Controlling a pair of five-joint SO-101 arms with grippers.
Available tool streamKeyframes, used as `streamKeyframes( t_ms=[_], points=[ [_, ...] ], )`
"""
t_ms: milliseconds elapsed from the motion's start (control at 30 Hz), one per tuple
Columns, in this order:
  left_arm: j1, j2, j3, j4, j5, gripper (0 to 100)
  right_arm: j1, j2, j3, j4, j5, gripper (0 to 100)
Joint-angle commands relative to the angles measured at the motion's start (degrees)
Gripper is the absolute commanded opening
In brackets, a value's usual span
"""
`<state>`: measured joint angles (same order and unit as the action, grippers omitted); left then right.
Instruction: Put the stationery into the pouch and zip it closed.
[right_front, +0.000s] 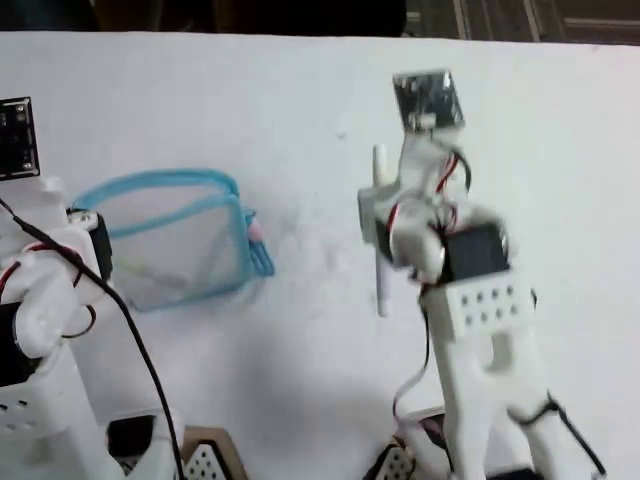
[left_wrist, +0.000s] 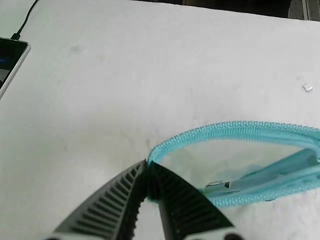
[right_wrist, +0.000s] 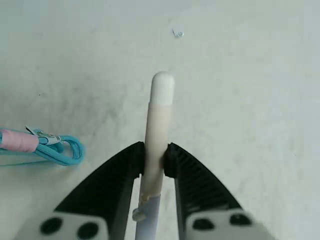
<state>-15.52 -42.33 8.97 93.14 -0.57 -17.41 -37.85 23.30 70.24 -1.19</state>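
**Finding: robotics test bench, laboratory type**

A plain white desk (right_front: 250, 110) carries two robot arms of white printed plastic, the right arm (right_front: 480, 330) and the left arm (right_front: 40, 320). Red and black wiring (right_front: 445, 175) and a bare black servo block (right_front: 475, 250) are exposed. The left hand (left_wrist: 147, 187) and the right hand (right_wrist: 155, 160) are of ribbed black plastic. A flat dark-screened device (left_wrist: 7, 60) with a thin black lead (left_wrist: 25, 20) lies at the desk edge.

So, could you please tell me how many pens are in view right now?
2: a white pen between the jaws of the right gripper, right of the pouch, and another inside the pouch; others may be hidden.
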Motion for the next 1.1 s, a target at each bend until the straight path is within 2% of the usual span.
streamKeyframes(
  t_ms=[0,133,267,633,867,1067],
  points=[
    [0.92,3.82,2.81,1.85,-0.35,2,-0.92,-10.86,13.01,-15.08,-0.53,1.7],
    [0.92,3.82,2.81,1.85,-0.35,2,-3.03,-20.26,20.75,-27.12,-0.53,1.7],
    [0.92,3.82,2.81,1.85,-0.35,2,-7.25,-26.15,22.24,-36.00,-0.53,1.7],
    [0.92,3.91,2.81,1.85,-0.35,2,-22.99,-24.48,21.80,-68.35,-0.44,1.7],
    [0.92,3.91,2.81,1.93,-0.35,2,-27.12,-11.30,12.57,-73.10,-0.35,1.7],
    [0.92,4.00,2.73,1.85,-0.35,2,-30.73,-4.62,8.18,-73.19,-0.18,1.7]
  ],
)
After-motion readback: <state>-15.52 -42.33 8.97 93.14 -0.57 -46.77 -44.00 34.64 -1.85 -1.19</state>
